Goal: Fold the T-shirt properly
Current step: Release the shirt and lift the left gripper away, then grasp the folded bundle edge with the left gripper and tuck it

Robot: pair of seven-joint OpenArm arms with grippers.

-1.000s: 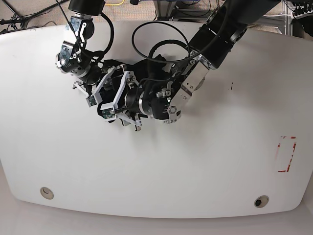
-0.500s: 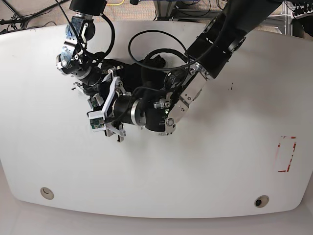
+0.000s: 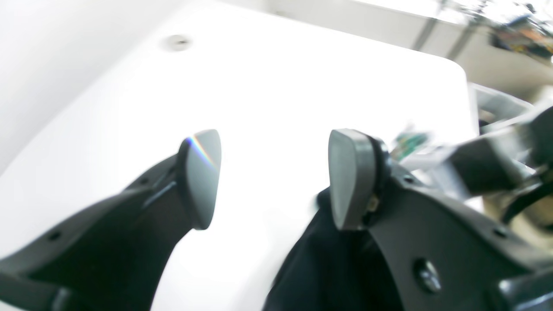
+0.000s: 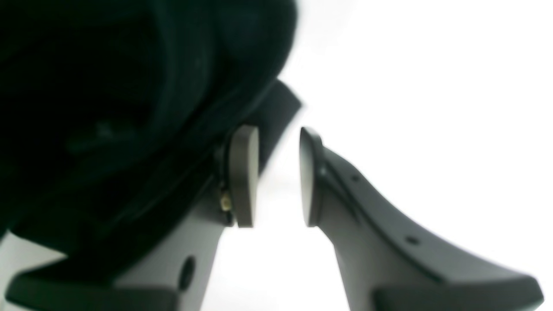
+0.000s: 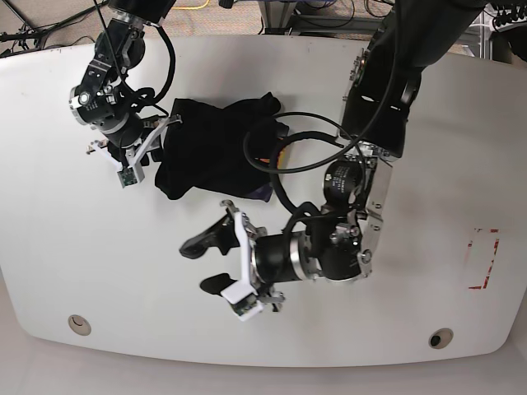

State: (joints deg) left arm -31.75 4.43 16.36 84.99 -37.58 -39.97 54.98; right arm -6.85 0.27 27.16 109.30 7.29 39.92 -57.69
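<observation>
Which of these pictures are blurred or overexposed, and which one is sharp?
Left wrist view: the table is blown out to near white, the background is smeared, and a small rainbow glint sits on one pad of the left tool. Right wrist view: soft throughout; the T-shirt is a dark mass without detail against a white glare. Base view: sharp and evenly lit.

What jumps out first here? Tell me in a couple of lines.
The crumpled black T-shirt lies bunched on the far left part of the white table, a bit of orange print showing at its edge. The left hand hangs open and empty over the table's near middle, away from the cloth. The right hand sits at the shirt's left edge, its pads a little apart with nothing between them.
</observation>
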